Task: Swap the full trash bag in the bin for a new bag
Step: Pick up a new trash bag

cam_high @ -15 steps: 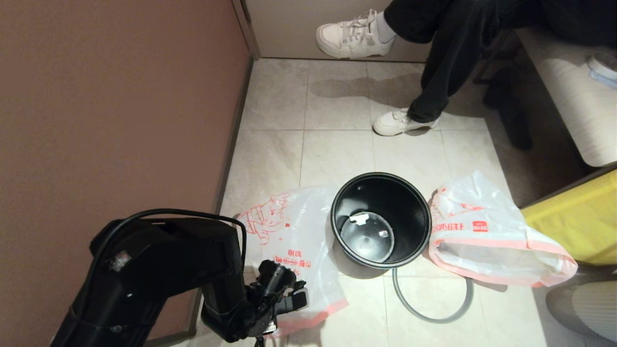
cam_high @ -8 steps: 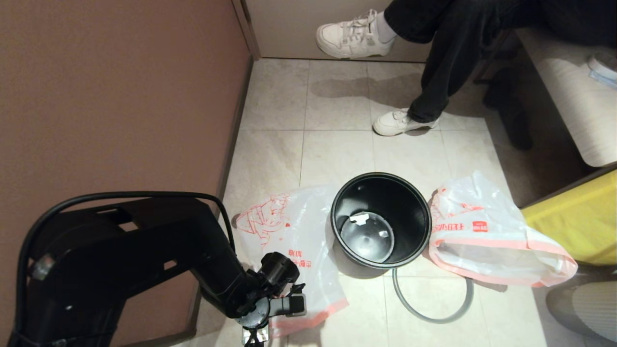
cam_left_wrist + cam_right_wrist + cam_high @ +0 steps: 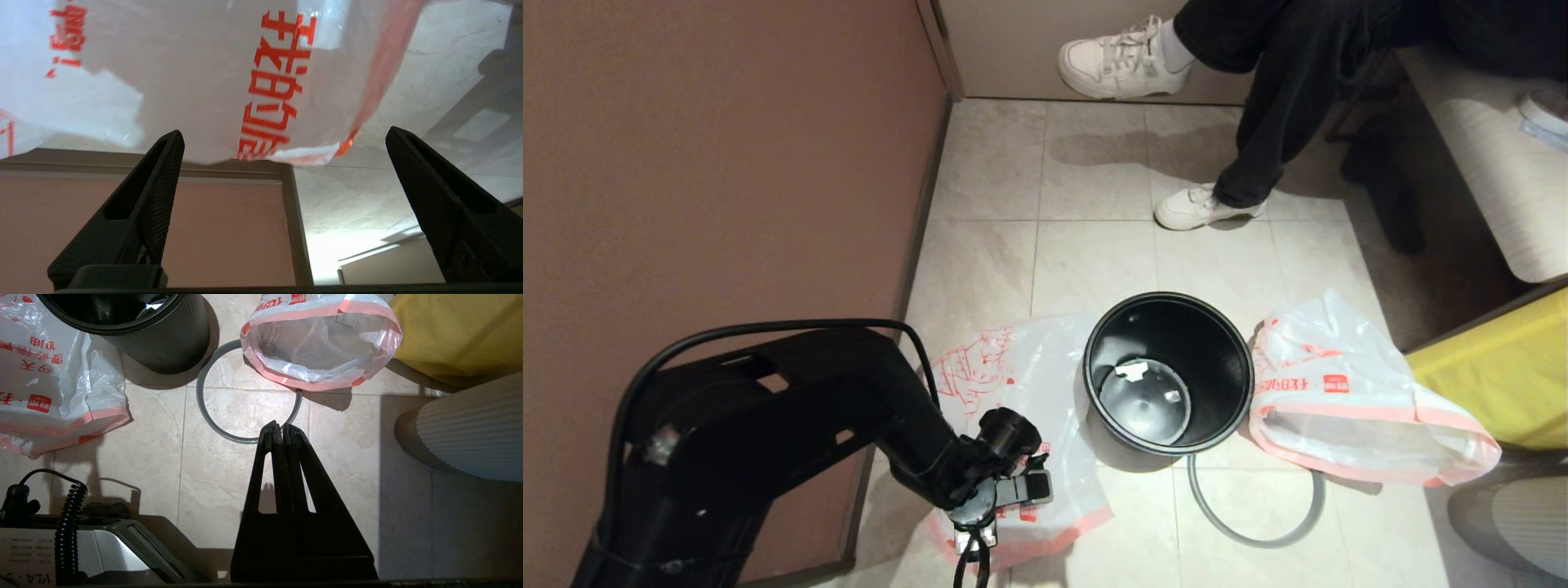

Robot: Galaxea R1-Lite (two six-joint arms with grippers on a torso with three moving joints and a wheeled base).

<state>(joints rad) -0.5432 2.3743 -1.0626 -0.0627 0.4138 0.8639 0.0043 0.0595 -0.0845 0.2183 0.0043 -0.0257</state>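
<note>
Left gripper (image 3: 282, 139): fingers spread wide apart, nothing between them. It hangs well above the near hem of the new bag (image 3: 1021, 392), a thin, limp, translucent white plastic bag with a red cartoon figure, red Chinese characters and a pink hem band. In the left wrist view the bag's printed corner sits beyond the fingertips, between their lines but not yet touched.

Handling judgement, new bag: very light, fully soft, no stiffness; film probably slick and prone to cling to the tile. Best hold looks to be the pink hem band near the corner closest to the gripper, where the film is doubled. A pinch mid-panel would likely gather both layers and keep the mouth from opening.

Beyond the new bag, on the far side from the gripper, stands the small round black plastic bin (image 3: 1168, 371), upright, glossy inside, no liner; 2 pale scraps on its bottom. Its loose grey plastic ring (image 3: 1250, 523) lies on the floor, touching the bin's near side.

Past the bin: the bulky full trash bag (image 3: 1347, 400), same print, on its side, mouth gaping.

Right gripper (image 3: 282, 430): fingers pressed together, empty, held above the grey ring, idle.
</note>
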